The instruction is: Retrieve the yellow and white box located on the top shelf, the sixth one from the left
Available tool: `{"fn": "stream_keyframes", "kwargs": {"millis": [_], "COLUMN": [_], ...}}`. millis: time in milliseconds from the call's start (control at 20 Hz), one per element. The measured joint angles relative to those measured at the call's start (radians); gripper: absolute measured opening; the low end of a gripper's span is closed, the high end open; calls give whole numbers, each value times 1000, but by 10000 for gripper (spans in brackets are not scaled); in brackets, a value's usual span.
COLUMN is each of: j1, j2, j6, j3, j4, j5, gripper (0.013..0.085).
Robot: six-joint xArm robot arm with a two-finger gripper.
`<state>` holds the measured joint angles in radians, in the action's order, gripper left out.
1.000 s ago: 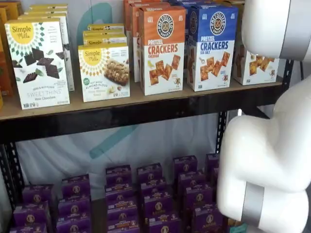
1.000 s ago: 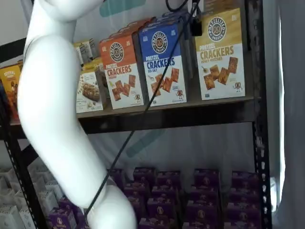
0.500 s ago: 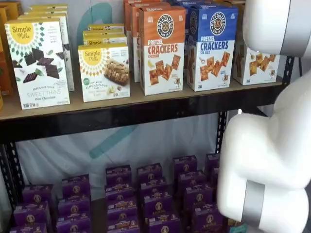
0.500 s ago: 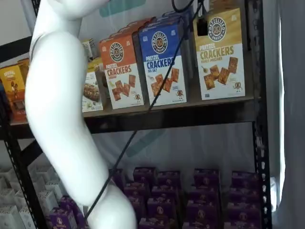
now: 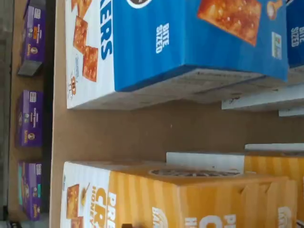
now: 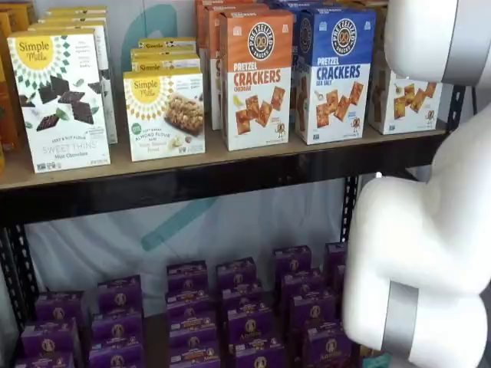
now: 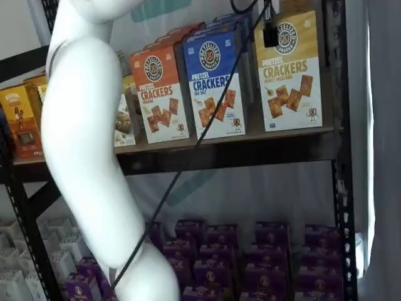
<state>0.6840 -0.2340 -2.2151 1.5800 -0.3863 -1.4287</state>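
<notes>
The yellow and white box (image 7: 289, 70) stands upright at the right end of the top shelf (image 7: 250, 143), beside the blue carton (image 7: 215, 83). In a shelf view (image 6: 403, 103) only its white lower part shows behind the white arm. In the wrist view the yellow and white box (image 5: 190, 199) and the blue carton (image 5: 190, 42) lie close, with bare shelf board (image 5: 142, 133) between them. Of my gripper (image 7: 270, 30) only a black finger end shows, hanging from the top edge with a cable, in front of the box's upper left corner. No gap shows.
An orange carton (image 6: 256, 77) and white Simple Mills boxes (image 6: 60, 100) stand further left on the top shelf (image 6: 192, 165). Several purple boxes (image 6: 230, 314) fill the lower shelf. The white arm (image 7: 81, 144) crosses the left, and a black upright (image 7: 341, 150) bounds the right.
The black finger end and cable have moved right, from in front of the blue carton's edge to the yellow box's upper left corner. The white arm has shifted slightly right.
</notes>
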Motion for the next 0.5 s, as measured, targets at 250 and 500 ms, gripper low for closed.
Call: {"fn": "stream_keyframes", "kwargs": {"millis": [250, 500], "j1": [-20, -45], "j2": [21, 56], "j6": [19, 47], "j3": [37, 98], "j4": [49, 112], "j5": [-36, -102], "gripper": [850, 850]}}
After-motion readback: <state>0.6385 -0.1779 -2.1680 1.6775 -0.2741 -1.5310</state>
